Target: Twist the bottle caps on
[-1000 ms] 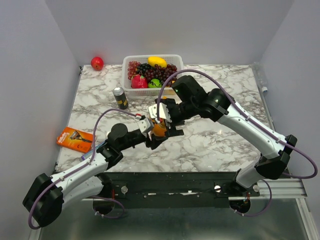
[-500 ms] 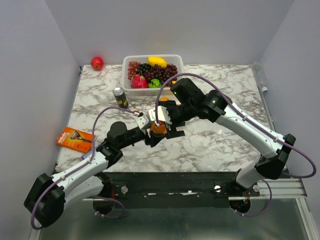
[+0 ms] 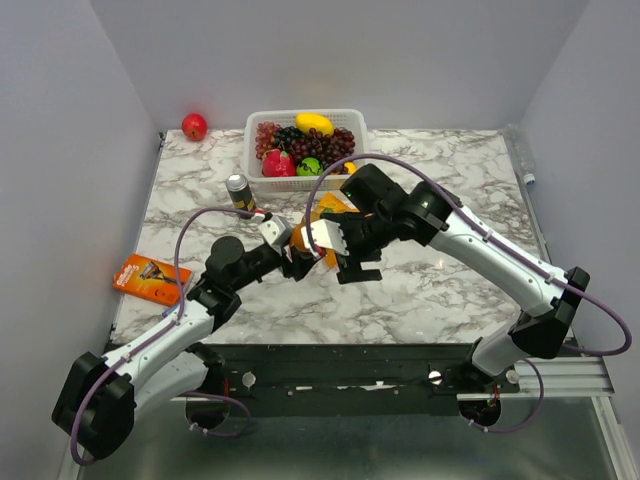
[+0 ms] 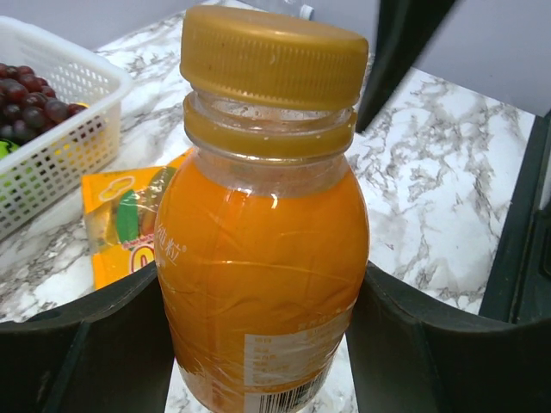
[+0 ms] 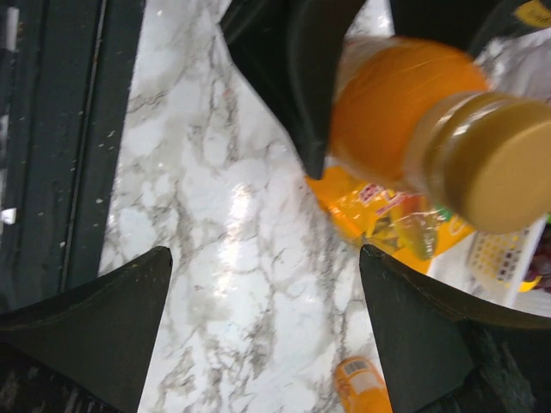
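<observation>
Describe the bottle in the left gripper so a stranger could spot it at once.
On the marble table, come forward from the white fruit basket toward the middle. There the left gripper holds a small bottle of orange juice, gold cap on; the other orange bottle is on the table, unheld.

Marble table (image 3: 430, 292), plain grey walls (image 3: 400, 60)

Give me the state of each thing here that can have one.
bottle: filled with orange juice, held by its body
cap: seated on the bottle's neck; tightness unclear
left gripper: shut on the bottle
right gripper: open, empty
can: standing upright
</observation>
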